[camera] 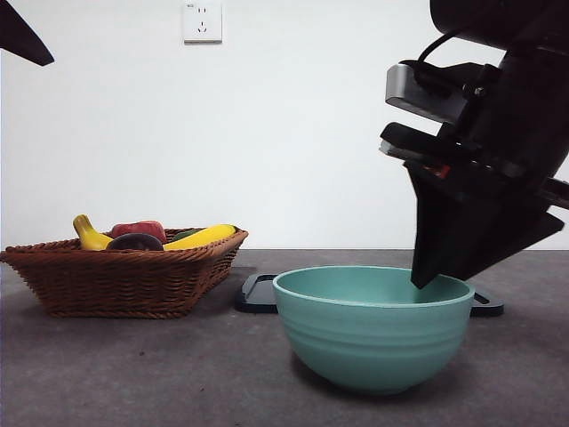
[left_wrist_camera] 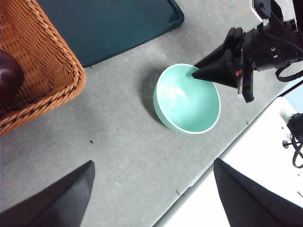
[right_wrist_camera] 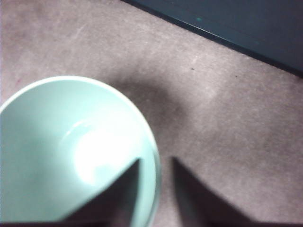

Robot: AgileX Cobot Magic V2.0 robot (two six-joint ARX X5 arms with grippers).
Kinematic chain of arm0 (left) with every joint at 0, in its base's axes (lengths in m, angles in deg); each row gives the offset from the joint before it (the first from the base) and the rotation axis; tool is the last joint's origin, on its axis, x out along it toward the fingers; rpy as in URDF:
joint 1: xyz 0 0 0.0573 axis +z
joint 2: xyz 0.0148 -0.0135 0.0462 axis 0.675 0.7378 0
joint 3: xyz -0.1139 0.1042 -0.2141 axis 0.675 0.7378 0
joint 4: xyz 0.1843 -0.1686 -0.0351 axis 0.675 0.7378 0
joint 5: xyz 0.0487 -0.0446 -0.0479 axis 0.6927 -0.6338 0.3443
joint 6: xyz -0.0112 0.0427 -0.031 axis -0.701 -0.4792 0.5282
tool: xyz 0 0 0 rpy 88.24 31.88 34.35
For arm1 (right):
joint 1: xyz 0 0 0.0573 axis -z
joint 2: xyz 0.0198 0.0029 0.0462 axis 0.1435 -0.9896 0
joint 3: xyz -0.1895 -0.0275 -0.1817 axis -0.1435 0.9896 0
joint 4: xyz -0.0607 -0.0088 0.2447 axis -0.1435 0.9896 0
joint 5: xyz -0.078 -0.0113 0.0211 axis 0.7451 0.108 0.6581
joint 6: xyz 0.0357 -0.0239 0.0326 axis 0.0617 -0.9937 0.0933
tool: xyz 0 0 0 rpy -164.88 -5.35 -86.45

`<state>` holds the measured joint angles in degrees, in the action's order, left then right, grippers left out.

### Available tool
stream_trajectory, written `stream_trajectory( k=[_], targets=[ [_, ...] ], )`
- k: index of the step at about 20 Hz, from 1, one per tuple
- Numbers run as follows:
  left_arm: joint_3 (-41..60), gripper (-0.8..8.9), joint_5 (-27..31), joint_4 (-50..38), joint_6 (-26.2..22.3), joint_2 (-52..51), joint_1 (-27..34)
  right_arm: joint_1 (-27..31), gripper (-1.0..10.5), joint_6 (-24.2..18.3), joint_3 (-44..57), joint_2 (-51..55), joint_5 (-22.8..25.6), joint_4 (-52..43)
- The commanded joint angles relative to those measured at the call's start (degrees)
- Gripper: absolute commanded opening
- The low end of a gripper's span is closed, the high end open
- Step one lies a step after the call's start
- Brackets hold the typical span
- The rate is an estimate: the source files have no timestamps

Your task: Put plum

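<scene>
Maroon plum (camera: 135, 241) lies in the wicker basket (camera: 124, 280), well apart from the right gripper (right_wrist_camera: 156, 163) straddling the teal bowl (camera: 373, 329) rim, jaws slightly apart, holding nothing; the left gripper (left_wrist_camera: 151, 189), jaws wide apart, appears nearer the basket.

A plain white wall (camera: 293, 133) is filling the far side of the scene, with a white power socket (camera: 202, 20) sitting high on it, left of centre. A grey, faintly speckled tabletop (camera: 133, 374) is stretching from near to far, meeting the wall in a level line. Even, soft light is falling everywhere.
</scene>
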<state>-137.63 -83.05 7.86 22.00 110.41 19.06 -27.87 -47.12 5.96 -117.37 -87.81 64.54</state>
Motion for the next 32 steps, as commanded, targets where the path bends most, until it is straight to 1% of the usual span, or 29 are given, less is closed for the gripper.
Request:
stream_trajectory(
  k=[1,4,7,10,12,14,18,20,23,32],
  targets=[
    [-1.0,4.04,-0.2,-0.2,-0.7,0.5,-0.3,-0.5,2.3,1.1,-0.5,0.3,1.1,-0.5],
    [-1.0,4.04,-0.2,-0.2,-0.7,0.5,-0.3,-0.5,2.3,0.9,-1.8,3.2,2.4,0.6],
    [-1.0,4.04,-0.2,-0.2,-0.7,0.5,-0.3,-0.5,2.3,0.9,-3.7,8.2,2.3,1.5],
    [-1.0,4.04,-0.2,-0.2,-0.7,0.5,-0.3,-0.5,2.3,0.1,-6.6,13.9,1.3,4.7],
    [-1.0,4.04,-0.2,-0.3,-0.7,0.5,-0.3,-0.5,2.3,-1.0,-8.1,17.7,-1.4,7.7],
    [-1.0,4.04,-0.2,-0.3,-0.7,0.5,-0.3,-0.5,2.3,-1.0,-9.1,21.2,-4.5,11.2],
    [-1.0,4.04,-0.2,-0.2,-0.7,0.5,-0.3,-0.5,2.3,-1.0,-9.4,27.3,-12.4,18.1],
    [-1.0,4.04,-0.2,-0.2,-0.7,0.5,-0.3,-0.5,2.3,-1.0,-9.4,29.4,-15.1,21.9],
    [-1.0,4.04,-0.2,-0.3,-0.7,0.5,-0.3,-0.5,2.3,-1.7,-9.4,31.4,-15.2,25.5],
    [-1.0,4.04,-0.2,-0.2,-0.7,0.5,-0.3,-0.5,2.3,-1.7,-9.4,31.6,-15.2,25.7]
  ],
)
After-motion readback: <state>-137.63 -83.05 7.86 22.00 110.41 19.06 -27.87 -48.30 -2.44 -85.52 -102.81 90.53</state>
